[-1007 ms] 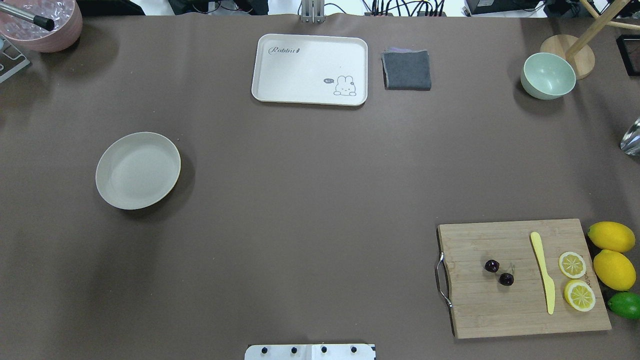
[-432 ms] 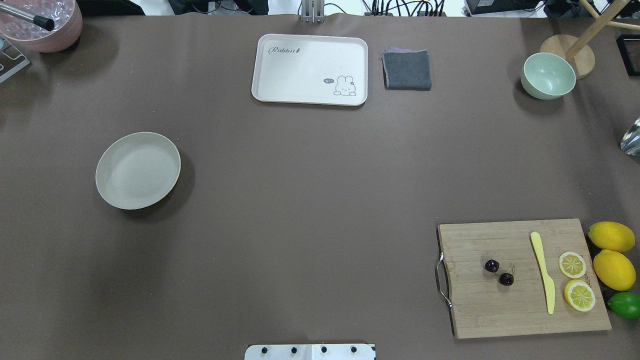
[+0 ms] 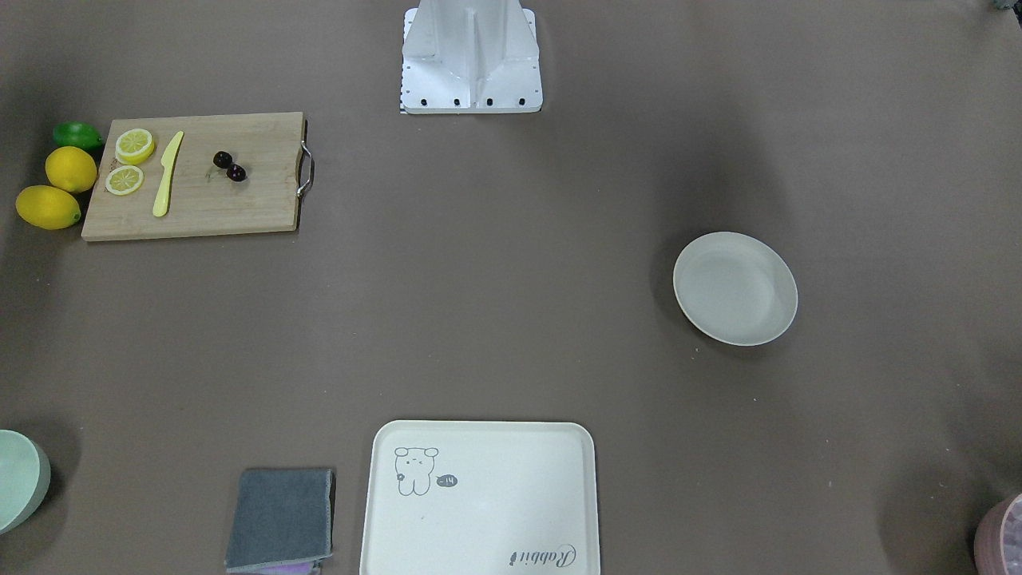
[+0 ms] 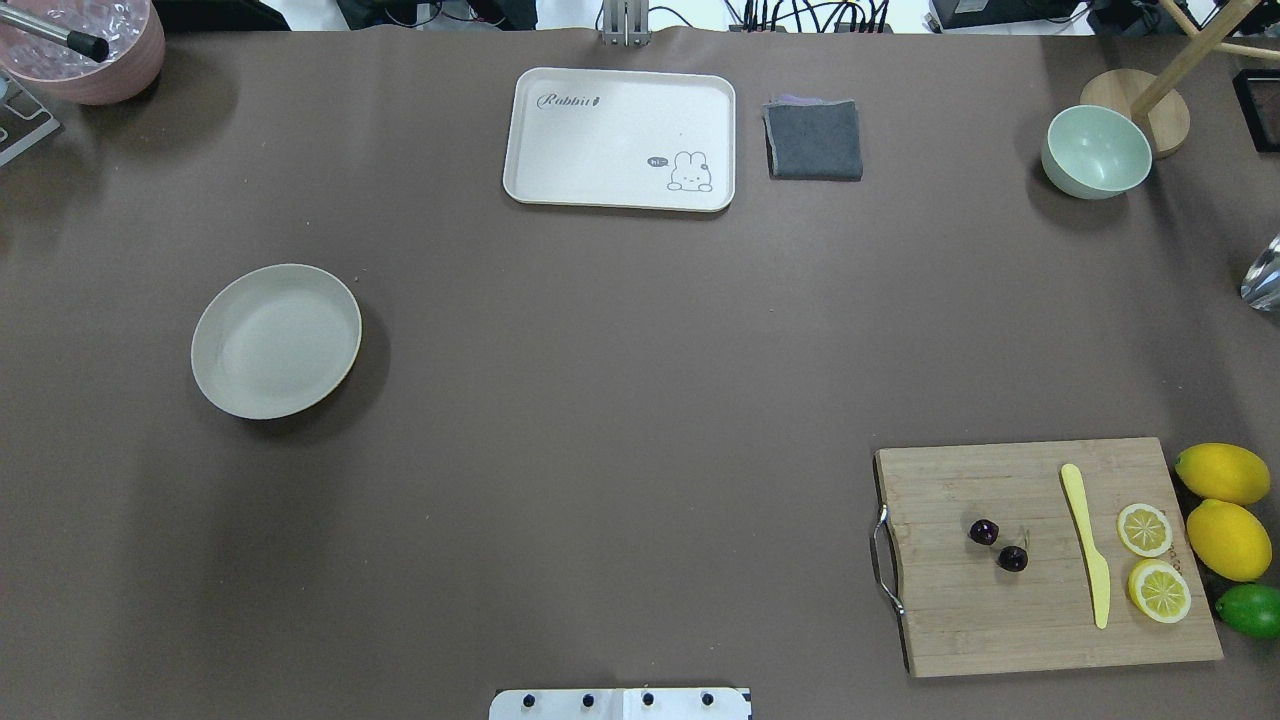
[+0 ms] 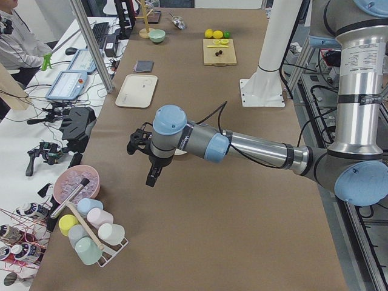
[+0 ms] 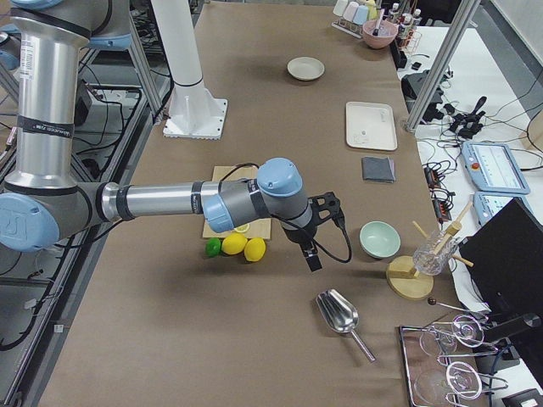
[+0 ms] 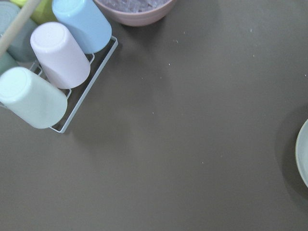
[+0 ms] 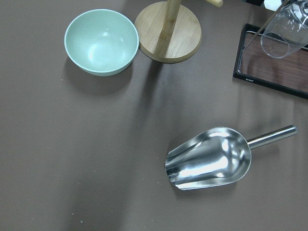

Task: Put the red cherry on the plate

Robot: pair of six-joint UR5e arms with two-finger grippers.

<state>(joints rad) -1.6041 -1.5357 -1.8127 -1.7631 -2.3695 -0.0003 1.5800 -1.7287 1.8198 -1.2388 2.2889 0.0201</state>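
Nothing was done yet: the red cherry [image 4: 998,545] lay on the board [image 4: 1000,620] near the counter's [image 4: 600,400] right edge, the plate [image 4: 275,340] was bare, and for the left pincer [image 5: 150,178] and right pincer [image 6: 313,259] one could not tell wide or narrow.

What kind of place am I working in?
Likely a robotics lab staged as a kitchen: a robot arm over a covered table, a cutting board with lemon slices, and tablets alongside.
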